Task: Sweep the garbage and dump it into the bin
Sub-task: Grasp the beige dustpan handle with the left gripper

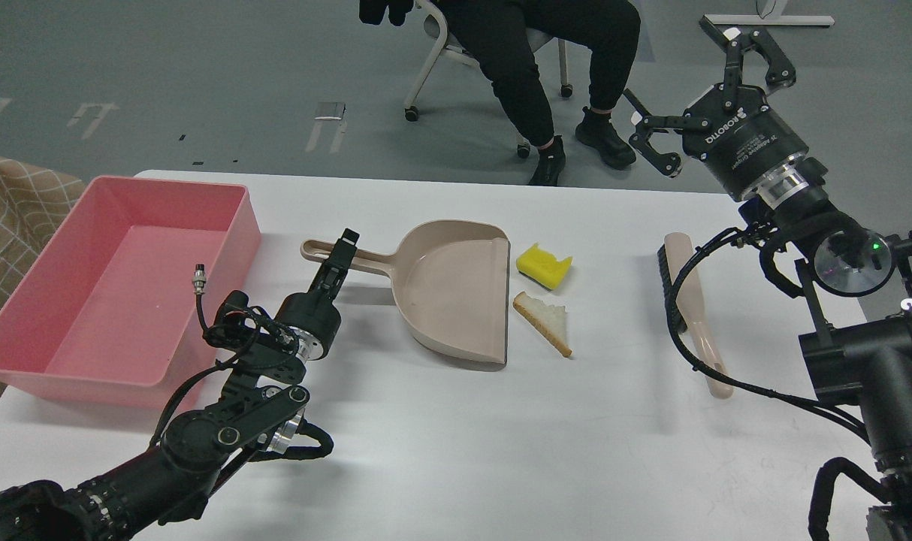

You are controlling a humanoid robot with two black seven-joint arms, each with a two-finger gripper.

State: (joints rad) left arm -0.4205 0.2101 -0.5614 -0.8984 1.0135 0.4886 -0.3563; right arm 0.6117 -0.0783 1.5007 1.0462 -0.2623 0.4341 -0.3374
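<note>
The yellow sponge chunk (543, 264) and the torn white bread slice (546, 321) lie on the white table just right of the beige dustpan's (456, 289) open mouth. The pink bin (118, 278) stands at the table's left end with nothing visible inside. My left gripper (342, 253) is low over the dustpan's handle (366, 261); its fingers show side-on as one dark strip, so I cannot tell their state. My right gripper (685, 77) is open and empty, raised beyond the table's far right edge, above the brush.
A beige hand brush with black bristles (690, 304) lies on the right of the table, below my right arm. A seated person's legs (546, 68) and a chair are beyond the far edge. A checked cloth (13, 218) is at the left.
</note>
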